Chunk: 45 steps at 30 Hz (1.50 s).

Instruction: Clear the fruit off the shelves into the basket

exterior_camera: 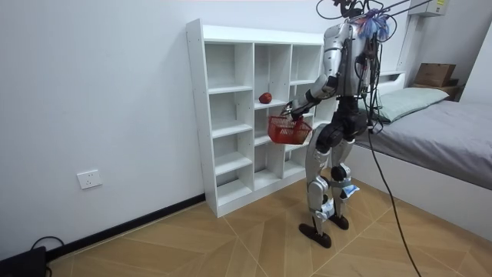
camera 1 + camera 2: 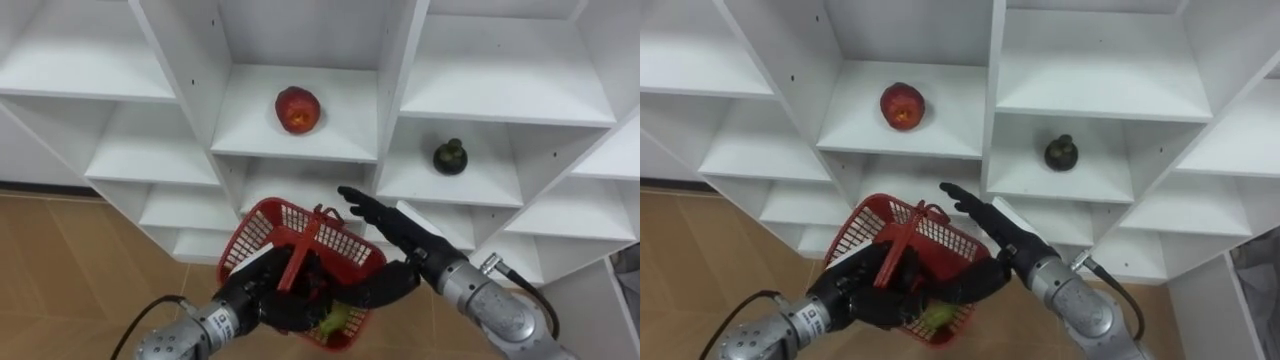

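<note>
Partway. Left hand [image 2: 262, 297] curled round the handle of the red basket [image 2: 262, 232], held below the shelves; a greenish fruit [image 2: 336, 320] lies inside. Right hand [image 2: 385, 222] open, fingers straight, pointing shelfward. Red apple [image 2: 298, 109] and dark fruit [image 2: 449, 157] sit uncollected in separate closet [image 2: 180, 50] compartments.

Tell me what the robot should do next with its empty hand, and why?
Probably stretch the right robot hand forward and up to the round red apple. That robot hand is open and empty above the red plastic mesh basket, which the left robot hand grips by its handle, and the apple sits on the white shelf straight ahead of it.
</note>
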Tool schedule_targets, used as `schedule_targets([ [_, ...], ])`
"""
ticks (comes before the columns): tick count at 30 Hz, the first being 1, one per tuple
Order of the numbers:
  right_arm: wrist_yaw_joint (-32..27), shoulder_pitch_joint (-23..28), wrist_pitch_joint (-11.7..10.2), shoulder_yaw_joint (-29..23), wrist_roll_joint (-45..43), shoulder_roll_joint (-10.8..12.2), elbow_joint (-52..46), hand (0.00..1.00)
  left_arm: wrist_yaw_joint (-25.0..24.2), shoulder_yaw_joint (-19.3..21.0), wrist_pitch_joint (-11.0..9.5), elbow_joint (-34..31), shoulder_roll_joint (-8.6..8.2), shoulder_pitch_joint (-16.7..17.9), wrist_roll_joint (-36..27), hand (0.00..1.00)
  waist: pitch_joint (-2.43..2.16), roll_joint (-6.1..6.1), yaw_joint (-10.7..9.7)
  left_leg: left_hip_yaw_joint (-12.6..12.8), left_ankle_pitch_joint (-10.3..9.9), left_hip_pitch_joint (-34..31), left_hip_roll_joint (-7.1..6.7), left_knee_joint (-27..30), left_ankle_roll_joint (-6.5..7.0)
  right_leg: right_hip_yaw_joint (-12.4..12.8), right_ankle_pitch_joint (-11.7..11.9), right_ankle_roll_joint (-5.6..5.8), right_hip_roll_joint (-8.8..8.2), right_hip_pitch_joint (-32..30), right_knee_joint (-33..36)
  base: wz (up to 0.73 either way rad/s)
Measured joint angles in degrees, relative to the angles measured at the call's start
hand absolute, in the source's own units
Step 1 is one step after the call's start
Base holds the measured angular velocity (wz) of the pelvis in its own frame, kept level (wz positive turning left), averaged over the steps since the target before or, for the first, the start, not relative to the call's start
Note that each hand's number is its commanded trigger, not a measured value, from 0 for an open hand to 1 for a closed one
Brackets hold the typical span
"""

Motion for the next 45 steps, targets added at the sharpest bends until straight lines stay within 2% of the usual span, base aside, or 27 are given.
schedule_targets([
  [4, 0.1, 0.1, 0.1, -0.1, -1.5, -0.5, 0.0, 0.0, 1.8, 2.4, -0.5, 0.0, -1.63, 0.4, 1.0, 1.0, 0.09, -0.25, 1.2, 0.7, 0.0, 0.7, -0.06, -0.5, 0.0, 0.7, -0.1, 0.06, 0.09, 0.1, 0.1, -0.08],
  [6, -0.1, 0.1, 0.1, -0.2, -1.7, -0.5, 0.0, 0.0, 2.6, 3.2, -1.1, 0.0, -1.82, 0.5, 1.0, 1.0, 0.16, -0.68, 1.5, 0.7, 0.0, 0.7, -0.07, -0.7, -0.02, 0.6, -0.1, 0.06, 0.08, 0.1, 0.1, 0.02],
  [9, -0.1, 0.1, 0.1, -0.2, -2.2, -0.5, 0.0, 0.0, 3.9, 4.4, -1.2, 0.0, -1.88, 1.3, 1.4, 1.0, 0.41, -1.59, 1.6, 0.5, 0.0, 0.9, -0.19, -0.7, -0.02, 0.4, -0.4, 0.13, 0.01, 0.5, 0.0, 0.09],
  [11, -0.1, 0.1, 0.1, -0.2, -2.1, -0.5, -0.1, 0.0, 5.2, 4.8, -1.2, 0.1, -1.66, 1.5, 2.5, 1.0, 0.4, -2.53, 1.7, 0.3, 0.0, 0.9, -0.21, -0.7, -0.02, 0.3, -0.5, 0.15, 0.0, 0.5, -0.1, 0.05],
  [17, -0.1, -0.2, 0.1, -0.2, -1.9, -0.4, -0.6, 0.0, 6.9, 5.0, -1.6, 0.5, -1.76, 2.1, 3.0, 1.0, 0.35, -3.98, 3.0, -0.6, 0.0, 1.8, -0.24, -0.8, -0.05, -0.9, -0.5, 0.15, -0.02, 2.3, -1.1, 0.08],
  [23, -0.1, -2.0, 0.1, -0.2, -1.8, 0.2, -2.2, 0.0, 9.1, 5.3, -2.6, 1.6, -1.91, 3.1, 3.9, 1.0, 0.32, -4.62, 3.7, -1.4, 0.0, 2.0, -0.18, -0.8, -0.08, -2.1, -0.7, 0.04, -0.03, 2.9, -0.9, 0.07],
  [29, -2.0, -4.2, 0.1, -0.6, -0.5, 0.2, -5.7, 0.0, 10.4, 7.9, -2.6, 4.0, -1.83, 3.6, 6.8, 1.0, 0.25, -5.56, 4.1, -2.9, 0.2, 1.9, -0.44, -0.8, -0.3, -2.7, -0.7, -0.04, -0.02, 3.7, -1.5, 0.11],
  [32, -3.2, -5.1, 0.1, -1.0, -0.4, -0.1, -6.9, 0.0, 10.9, 8.4, -2.6, 4.0, -2.0, 4.1, 6.8, 1.0, 0.21, -5.75, 4.5, -3.8, 0.2, 1.7, -0.66, -0.8, -0.36, -3.0, -0.7, -0.04, 0.05, 4.0, -1.9, 0.13],
  [39, -4.9, -5.7, 0.0, -1.2, 0.0, 0.0, -7.5, 0.0, 11.3, 8.3, -2.7, 4.3, -2.82, 4.7, 6.7, 1.0, 0.26, -5.68, 4.7, -4.0, 0.2, 1.8, -0.89, -0.7, -0.33, -4.2, -0.7, 0.04, -0.08, 4.6, -2.2, 0.07],
  [41, -5.7, -5.8, 0.0, -1.3, 0.0, 0.0, -7.5, 0.0, 11.5, 8.3, -2.7, 5.0, -3.0, 4.7, 6.7, 1.0, 0.45, -5.41, 4.8, -4.1, 0.2, 1.7, -0.88, -0.6, -0.32, -4.4, -0.7, 0.04, -0.05, 4.6, -2.2, 0.02],
  [43, -7.0, -6.2, 0.0, -1.5, 0.0, 0.0, -7.5, 0.0, 11.7, 8.3, -2.7, 6.0, -3.33, 4.7, 6.8, 1.0, 0.83, -4.84, 4.7, -4.4, 0.2, 1.4, -0.89, -0.3, -0.32, -4.9, -0.7, 0.04, -0.07, 4.6, -2.1, 0.08],
  [45, -8.0, -6.2, 0.0, -1.6, 0.0, 0.0, -7.5, 0.0, 11.8, 8.3, -2.7, 6.3, -3.57, 4.7, 6.8, 1.0, 0.91, -4.6, 4.7, -4.8, 0.2, 1.2, -0.87, -0.2, -0.33, -5.3, -0.7, 0.02, -0.11, 4.6, -2.1, 0.11],
])
